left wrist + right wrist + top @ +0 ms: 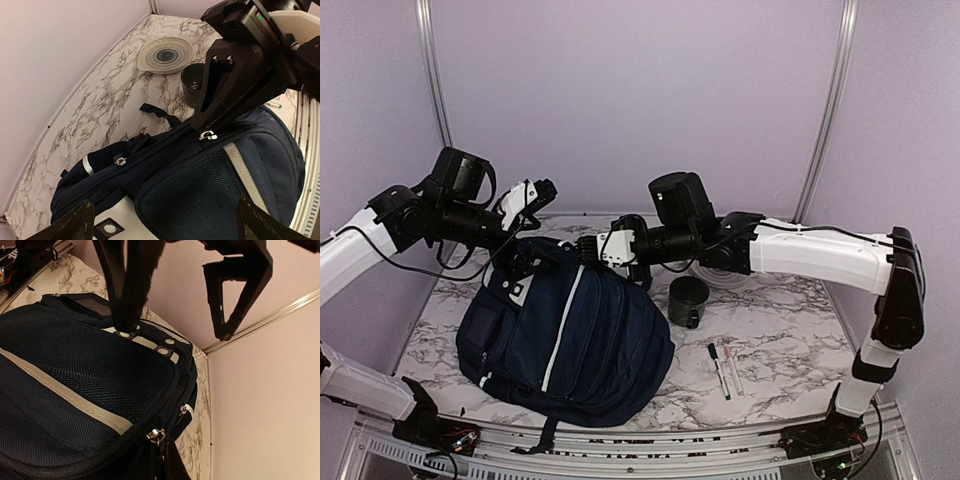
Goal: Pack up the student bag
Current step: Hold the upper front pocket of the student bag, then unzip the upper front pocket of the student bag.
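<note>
Marbled surface [790, 330] below us: our left pincer [167, 220] hangs wide open over the bag's [570, 340] top end. Our right pincer [206, 127] is pinched shut on a zip pull [208, 134]. We see the bag lying left of centre, a cup [688, 302] just beside it.

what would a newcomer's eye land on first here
The big navy bag, lying left of centre on the marble table. At its far end the right gripper is shut with its tips at a zip pull, and the left gripper stands wide open above the bag. A dark mug and pens sit to the bag's right.
</note>
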`<state>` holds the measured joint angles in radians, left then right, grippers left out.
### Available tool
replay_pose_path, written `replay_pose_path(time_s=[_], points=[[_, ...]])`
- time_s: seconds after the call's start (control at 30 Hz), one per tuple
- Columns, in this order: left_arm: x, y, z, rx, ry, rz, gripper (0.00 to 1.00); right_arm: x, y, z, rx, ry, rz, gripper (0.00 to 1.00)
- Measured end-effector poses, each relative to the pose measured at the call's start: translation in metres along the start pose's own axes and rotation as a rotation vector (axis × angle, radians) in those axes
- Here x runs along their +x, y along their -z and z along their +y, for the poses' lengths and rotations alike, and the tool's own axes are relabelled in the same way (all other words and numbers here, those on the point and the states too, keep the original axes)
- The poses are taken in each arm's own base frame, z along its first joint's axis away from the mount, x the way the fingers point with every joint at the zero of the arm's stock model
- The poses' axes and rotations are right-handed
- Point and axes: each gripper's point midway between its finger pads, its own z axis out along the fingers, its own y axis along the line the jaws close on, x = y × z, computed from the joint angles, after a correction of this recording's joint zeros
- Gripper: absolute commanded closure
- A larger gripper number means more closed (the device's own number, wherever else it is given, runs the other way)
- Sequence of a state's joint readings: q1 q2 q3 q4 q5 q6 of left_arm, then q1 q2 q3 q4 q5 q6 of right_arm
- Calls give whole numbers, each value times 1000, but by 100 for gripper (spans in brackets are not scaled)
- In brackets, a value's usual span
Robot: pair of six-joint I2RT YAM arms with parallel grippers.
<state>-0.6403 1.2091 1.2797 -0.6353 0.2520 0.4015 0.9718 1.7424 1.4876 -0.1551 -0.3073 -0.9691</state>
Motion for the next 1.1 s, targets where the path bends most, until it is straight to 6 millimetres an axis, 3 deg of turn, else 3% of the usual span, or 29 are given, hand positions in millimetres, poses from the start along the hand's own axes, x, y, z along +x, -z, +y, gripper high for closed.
replay_pose_path(time_s=[0.2,0.37,0.53,0.6,0.7,0.87,0.93,1.1], points=[[-9,-19,12,123,-188,-21,1,-9,2,7,-25,16,-33,100],[-18,-44,-1,361,-281,-45,6,-6,5,11,-17,17,-34,100],[1,-48,-24,534,-284,-42,11,-6,10,13,-14,17,-29,100],[3,-44,-30,566,-283,-45,20,-5,10,14,-14,17,-28,100],[4,-41,-35,599,-281,-52,56,-4,10,15,-11,18,-30,100],[5,-48,-30,595,-280,-38,76,-6,10,15,-6,18,-32,100],[8,-53,-27,587,-283,-25,100,-4,10,15,-6,15,-27,100],[9,-60,-19,501,-332,-32,100,9,13,14,16,-7,22,100]])
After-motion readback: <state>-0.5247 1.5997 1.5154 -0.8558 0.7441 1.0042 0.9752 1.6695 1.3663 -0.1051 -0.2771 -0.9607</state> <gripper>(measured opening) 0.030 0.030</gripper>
